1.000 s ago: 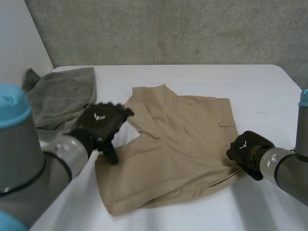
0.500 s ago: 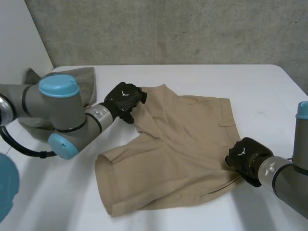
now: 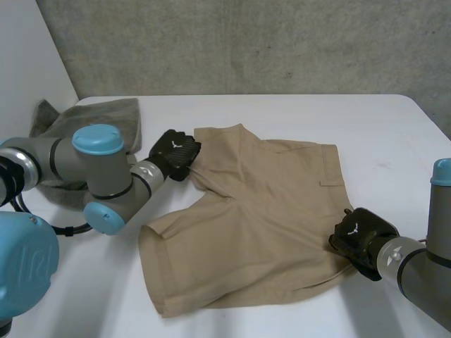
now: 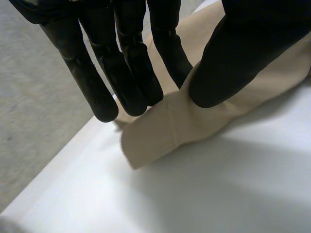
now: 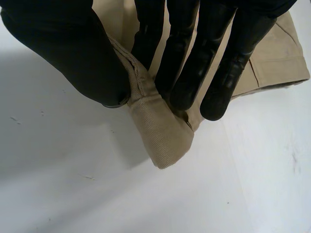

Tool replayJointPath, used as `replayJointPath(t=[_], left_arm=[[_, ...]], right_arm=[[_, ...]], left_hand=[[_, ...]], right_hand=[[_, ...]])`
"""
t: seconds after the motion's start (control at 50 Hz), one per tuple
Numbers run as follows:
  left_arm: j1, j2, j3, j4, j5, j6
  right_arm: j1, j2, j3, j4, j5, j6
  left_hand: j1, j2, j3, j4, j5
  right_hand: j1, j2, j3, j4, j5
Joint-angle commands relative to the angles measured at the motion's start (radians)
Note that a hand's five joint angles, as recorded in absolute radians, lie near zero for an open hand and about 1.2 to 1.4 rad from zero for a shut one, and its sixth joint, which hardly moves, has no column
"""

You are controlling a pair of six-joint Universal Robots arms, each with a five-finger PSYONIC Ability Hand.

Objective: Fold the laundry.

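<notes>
One change: left hand (image 3: 176, 149) now at corner of shorts (image 3: 261, 211).

Tan shorts (image 3: 261, 211) lie spread flat mid-table, one leg folded over.

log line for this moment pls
left hand: pinching tan shorts, far-left corner | right hand: pinching their near-right edge | grey cloth: far left of table

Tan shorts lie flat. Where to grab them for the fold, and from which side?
Take the tan shorts at two opposite corners, each from its outer side, low along the table: flat cloth offers only its edges to pinch. The left hand pinches the far left corner and the right hand the near right one, thumb against fingers.
</notes>
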Motion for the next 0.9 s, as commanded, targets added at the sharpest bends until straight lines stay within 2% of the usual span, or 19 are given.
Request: replayJointPath(t=[0.02, 0.12, 0.2, 0.46, 0.48, 0.52, 0.56, 0.58, 0.66, 0.72, 0.8, 0.9], left_arm=[[-0.004, 0.093, -0.13, 0.035, -0.106, 0.103], [-0.011, 0.14, -0.193, 0.035, -0.221, 0.115], [-0.014, 0.154, -0.219, 0.035, -0.283, 0.117], [-0.048, 0.159, -0.256, 0.008, -0.317, 0.109], [-0.05, 0.159, -0.256, 0.004, -0.324, 0.109], [-0.057, 0.16, -0.257, -0.006, -0.352, 0.107], [-0.065, 0.171, -0.26, -0.012, -0.369, 0.107], [-0.074, 0.197, -0.267, -0.02, -0.384, 0.106], [-0.091, 0.302, -0.323, -0.042, -0.401, 0.092], [-0.099, 0.378, -0.374, -0.045, -0.401, 0.058], [-0.126, 0.527, -0.483, -0.051, -0.398, -0.049], [-0.19, 0.703, -0.637, -0.138, -0.39, -0.173]], right_arm=[[0.004, 0.0, 0.001, -0.012, 0.001, 0.002], [0.005, 0.0, -0.007, -0.012, -0.001, 0.022], [0.005, 0.0, -0.016, -0.012, -0.002, 0.044], [0.007, 0.002, -0.012, -0.02, -0.001, 0.058], [0.007, 0.002, -0.012, -0.021, -0.001, 0.059], [0.007, 0.002, -0.012, -0.028, -0.001, 0.059], [0.005, 0.0, -0.016, -0.037, -0.002, 0.067], [0.005, 0.0, -0.018, -0.038, -0.002, 0.071], [0.008, 0.0, -0.032, -0.043, -0.004, 0.104], [0.008, 0.0, -0.05, -0.045, -0.005, 0.137], [0.008, 0.0, -0.073, -0.045, -0.028, 0.194], [0.004, 0.0, -0.091, -0.043, -0.061, 0.268]], left_hand=[[0.257, 0.204, 0.212, 0.2, 0.246], [0.257, 0.204, 0.212, 0.2, 0.246], [0.257, 0.204, 0.212, 0.2, 0.246], [0.249, 0.196, 0.203, 0.191, 0.238], [0.222, 0.169, 0.177, 0.165, 0.211], [0.0, -0.053, -0.045, -0.057, -0.011], [-0.29, -0.343, -0.335, -0.348, -0.301], [-0.524, -0.577, -0.569, -0.582, -0.535], [-0.787, -0.84, -0.833, -0.845, -0.798], [-0.8, -0.853, -0.845, -0.857, -0.811], [-0.782, -0.835, -0.827, -0.839, -0.793], [-0.756, -0.809, -0.801, -0.813, -0.767]], right_hand=[[0.41, 0.225, 0.208, 0.206, 0.225], [0.41, 0.225, 0.208, 0.206, 0.225], [0.41, 0.225, 0.208, 0.206, 0.225], [0.41, 0.225, 0.208, 0.206, 0.225], [0.41, 0.225, 0.208, 0.206, 0.225], [0.41, 0.225, 0.208, 0.206, 0.225], [0.41, 0.225, 0.208, 0.206, 0.225], [0.41, 0.225, 0.208, 0.206, 0.225], [0.41, 0.225, 0.208, 0.206, 0.225], [0.41, 0.225, 0.208, 0.206, 0.225], [0.41, 0.225, 0.208, 0.206, 0.225], [0.41, 0.225, 0.208, 0.206, 0.225]])
